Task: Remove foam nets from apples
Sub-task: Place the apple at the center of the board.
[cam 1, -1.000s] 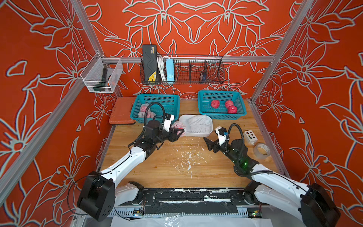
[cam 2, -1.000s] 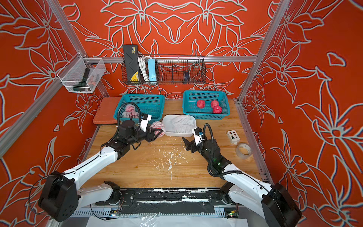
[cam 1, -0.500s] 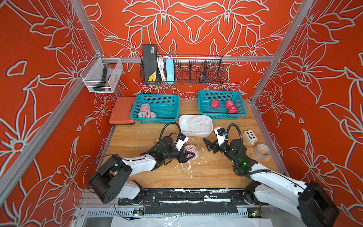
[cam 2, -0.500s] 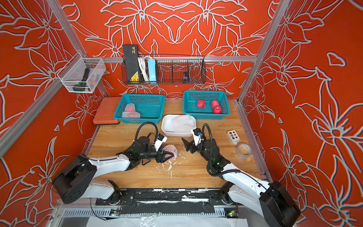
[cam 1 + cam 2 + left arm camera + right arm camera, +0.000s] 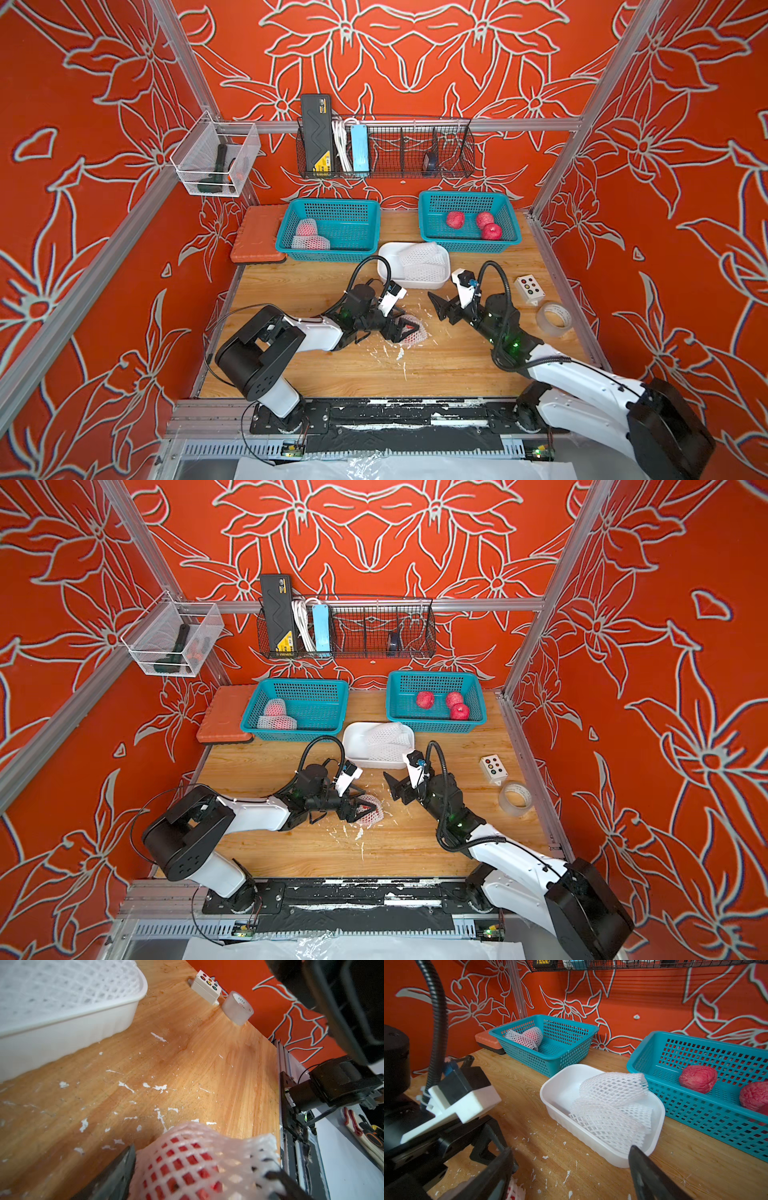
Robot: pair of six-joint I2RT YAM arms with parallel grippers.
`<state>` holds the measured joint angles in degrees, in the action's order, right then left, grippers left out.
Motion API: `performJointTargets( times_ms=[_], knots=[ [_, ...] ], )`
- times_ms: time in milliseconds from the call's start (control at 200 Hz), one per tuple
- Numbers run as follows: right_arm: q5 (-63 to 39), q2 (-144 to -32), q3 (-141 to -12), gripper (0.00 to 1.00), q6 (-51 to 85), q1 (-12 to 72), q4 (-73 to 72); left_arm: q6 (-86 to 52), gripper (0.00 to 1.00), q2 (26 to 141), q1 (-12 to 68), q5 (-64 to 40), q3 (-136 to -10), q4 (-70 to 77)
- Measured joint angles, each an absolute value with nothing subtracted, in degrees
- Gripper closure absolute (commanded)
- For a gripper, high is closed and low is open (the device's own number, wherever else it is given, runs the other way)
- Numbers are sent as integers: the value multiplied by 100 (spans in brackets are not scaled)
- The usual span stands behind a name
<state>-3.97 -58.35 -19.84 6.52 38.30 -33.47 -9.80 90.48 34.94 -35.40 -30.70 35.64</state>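
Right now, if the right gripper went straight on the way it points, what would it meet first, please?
Most likely the near wall of the white tray, which lies ahead between the open fingers of the right gripper. Depth is unclear: if it slopes down, the table comes first.

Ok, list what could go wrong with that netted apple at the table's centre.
1. The netted apple lies on the bare table between the left gripper's jaws; being round, it may roll if nudged.
2. The right gripper, open, might pinch fruit along with the net, which then would not slide off.
3. Foam crumbs nearby suggest the net tears easily.
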Motion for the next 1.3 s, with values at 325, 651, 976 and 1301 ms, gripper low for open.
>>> performJointTargets(
  times_ms=[325, 651, 976, 1301],
  knots=[
    [-473, -5712, -1986, 13, 652, 3830, -3181, -886, 28, 9094, 3343, -3293, -3304, 3542],
    [-1114, -5411, -1981, 10, 764, 3896, -2711, -1035, 28, 9174, 2993, -3347, -3295, 3699],
    [-1778, -6698, -2287, 9, 659, 4219, -2388, -1050, 28, 9179, 2993, -3389, -3295, 3701],
    [-1782, -7627, -2733, 28, 506, 4569, -2458, -1066, 27, 9172, 2993, -3452, -3295, 3695]
  ],
)
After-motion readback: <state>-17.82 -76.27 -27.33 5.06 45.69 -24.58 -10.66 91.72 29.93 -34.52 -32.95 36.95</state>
